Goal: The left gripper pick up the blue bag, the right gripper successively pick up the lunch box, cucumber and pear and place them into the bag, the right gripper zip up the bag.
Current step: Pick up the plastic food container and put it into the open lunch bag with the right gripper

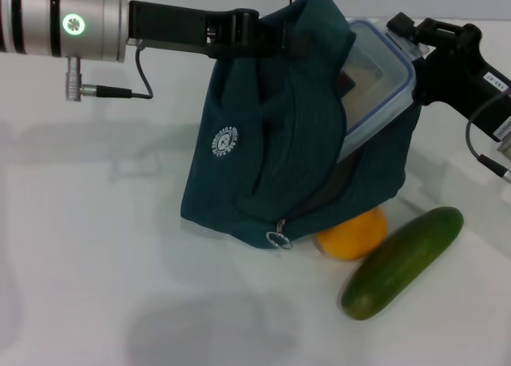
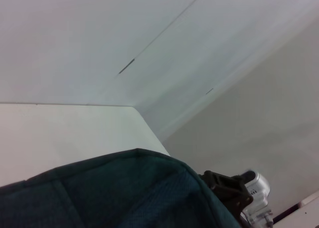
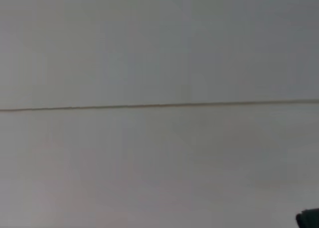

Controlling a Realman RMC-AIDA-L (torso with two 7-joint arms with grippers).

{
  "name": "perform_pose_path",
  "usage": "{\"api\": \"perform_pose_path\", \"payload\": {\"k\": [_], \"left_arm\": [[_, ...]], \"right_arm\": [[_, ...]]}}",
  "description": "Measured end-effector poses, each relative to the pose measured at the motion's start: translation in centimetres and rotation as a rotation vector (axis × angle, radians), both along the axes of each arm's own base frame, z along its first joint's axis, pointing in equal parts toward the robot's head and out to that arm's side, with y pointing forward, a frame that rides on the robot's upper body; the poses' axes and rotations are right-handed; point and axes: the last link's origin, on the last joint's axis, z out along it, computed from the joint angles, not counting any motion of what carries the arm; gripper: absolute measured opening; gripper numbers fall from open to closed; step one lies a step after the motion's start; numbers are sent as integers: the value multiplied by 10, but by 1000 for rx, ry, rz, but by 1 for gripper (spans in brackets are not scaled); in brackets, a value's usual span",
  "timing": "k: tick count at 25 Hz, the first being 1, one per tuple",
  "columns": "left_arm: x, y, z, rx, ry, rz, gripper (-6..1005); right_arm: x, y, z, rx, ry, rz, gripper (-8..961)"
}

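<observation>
A plain white table (image 1: 120,246) fills the head view, with pale wall panels behind it in the wrist views. On it stands one blue bag (image 1: 263,166), held up at its top so its mouth gapes toward the right arm. One lunch box (image 1: 375,86), clear with a blue rim, sits tilted in that mouth, its lower part sunk inside the bag and its upper corner sticking out. One pear (image 1: 351,234) lies on the table against the bag's lower front edge, partly tucked under it. One cucumber (image 1: 403,262) lies just beside the pear, on the side away from the bag, slanting from near the camera up toward the right arm. The bag's metal zipper ring (image 1: 279,240) hangs at its lower front corner, next to the pear.

The left gripper (image 1: 251,34) reaches in level from the left and is pinched onto the bag's top edge, its silver wrist showing a green ring light (image 1: 73,24). The right gripper (image 1: 415,42) is at the lunch box's upper corner, touching its rim; whether its fingers clamp the box I cannot tell. In the left wrist view the bag's fabric (image 2: 114,193) fills the lower part, with the right gripper (image 2: 229,190) just past it.
</observation>
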Motion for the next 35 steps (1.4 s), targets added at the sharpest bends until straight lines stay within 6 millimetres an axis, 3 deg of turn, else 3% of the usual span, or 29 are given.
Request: {"api": "perform_pose_path", "payload": {"k": [12,20,27,32,35], "left_arm": [[9,0,-6,-31,31,-36,56],[10,-1,-7,-46,37,-44,57],[7,-2,-6,-39,39,-42,57],[7,0,-3,-38,47,-41,57],[8,0,-2,-38,48,-44,57]], "right_arm": [[5,-1,-5,46,-90,14,119],[-18,9,-4,46,-74,84,121],[-20,9,-10,16,-97,94,123],[-40,9,-17,-30,-129,208,124],[-41,9,-17,-31,-134,211,125]]}}
